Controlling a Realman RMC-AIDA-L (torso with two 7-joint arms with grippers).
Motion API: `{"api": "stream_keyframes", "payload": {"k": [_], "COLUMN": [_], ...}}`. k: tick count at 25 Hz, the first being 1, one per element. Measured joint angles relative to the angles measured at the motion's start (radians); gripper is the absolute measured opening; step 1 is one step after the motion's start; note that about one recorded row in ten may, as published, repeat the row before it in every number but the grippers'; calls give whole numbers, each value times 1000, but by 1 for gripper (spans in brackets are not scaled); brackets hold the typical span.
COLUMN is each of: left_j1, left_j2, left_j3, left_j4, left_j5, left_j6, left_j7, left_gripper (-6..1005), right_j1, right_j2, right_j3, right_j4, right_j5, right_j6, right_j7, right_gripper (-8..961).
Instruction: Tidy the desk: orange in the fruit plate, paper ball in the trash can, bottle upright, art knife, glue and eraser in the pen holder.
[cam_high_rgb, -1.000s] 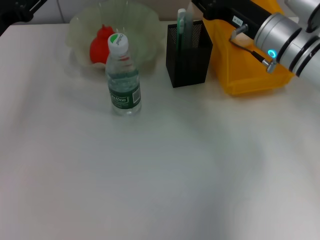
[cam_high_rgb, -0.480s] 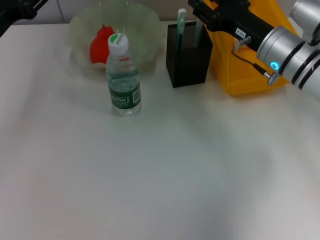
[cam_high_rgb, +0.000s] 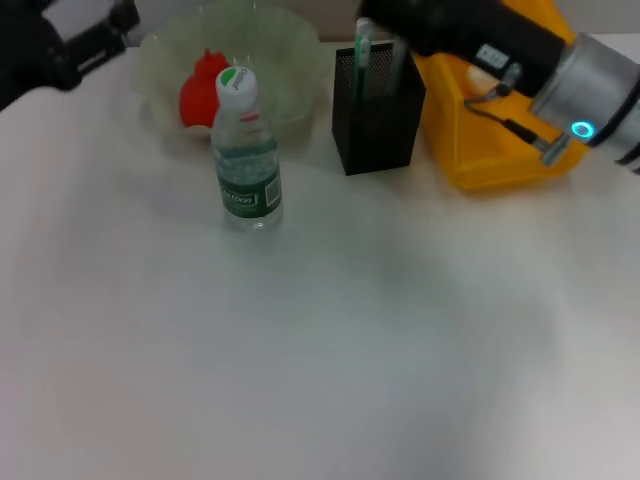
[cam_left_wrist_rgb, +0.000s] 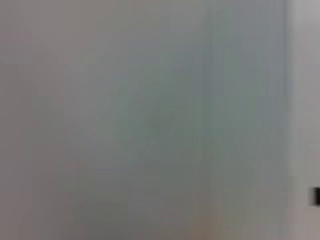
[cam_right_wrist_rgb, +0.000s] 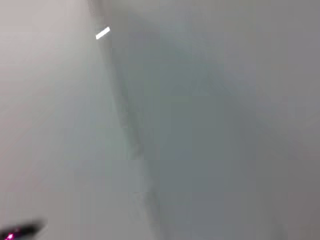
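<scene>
Right pincer moved left over pen holder, grip unclear, left pincer blurred.

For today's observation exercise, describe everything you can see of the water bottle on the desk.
The bottle is clear plastic with a white cap bearing a green mark and a dark green label round its lower body. It stands upright on the white desk, directly in front of the pale green fruit plate, partly hiding the orange inside. Nothing grips it; whether it touches the plate cannot be told.

Both wrist views blurred to nothing. Right claw cut by top edge; orange half hidden behind bottle.
</scene>
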Motion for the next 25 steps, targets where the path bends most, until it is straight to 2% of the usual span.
{"api": "stream_keyframes", "payload": {"k": [1, 2, 3, 4, 5, 8, 10, 13, 25], "left_j1": [0, -1, -1, -7, -13, -26, -28, -27, -47], "left_j2": [0, 17, 17, 42, 56, 77, 80, 80, 67], "left_j3": [0, -1, -1, -4, -6, -24, -57, -72, -74], "left_j4": [0, 1, 1, 1, 1, 5, 7, 5, 0], "left_j5": [0, 32, 32, 85, 126, 229, 277, 287, 360], "left_j6": [0, 41, 41, 102, 141, 230, 273, 291, 286], "left_j7": [0, -34, -34, -88, -125, -204, -231, -237, -265], "left_gripper": [773, 773, 773, 773, 773, 773, 773, 773, 773], "right_j1": [0, -5, -8, -10, -10, -6, 1, 4, 4], "right_j2": [0, 0, 0, 0, 0, 0, -1, -2, -2], "right_j3": [0, -34, -51, -64, -76, -78, -79, -79, -74], "right_j4": [0, -60, -92, -125, -163, -189, -234, -262, -271], "right_j5": [0, -48, -82, -117, -177, -250, -359, -419, -431], "right_j6": [0, -1, -3, -10, -21, -30, -33, -34, -36], "right_j7": [0, 58, 92, 121, 157, 196, 285, 348, 399], "right_gripper": [618, 637, 655, 673, 691, 727, 726, 725, 724]}}
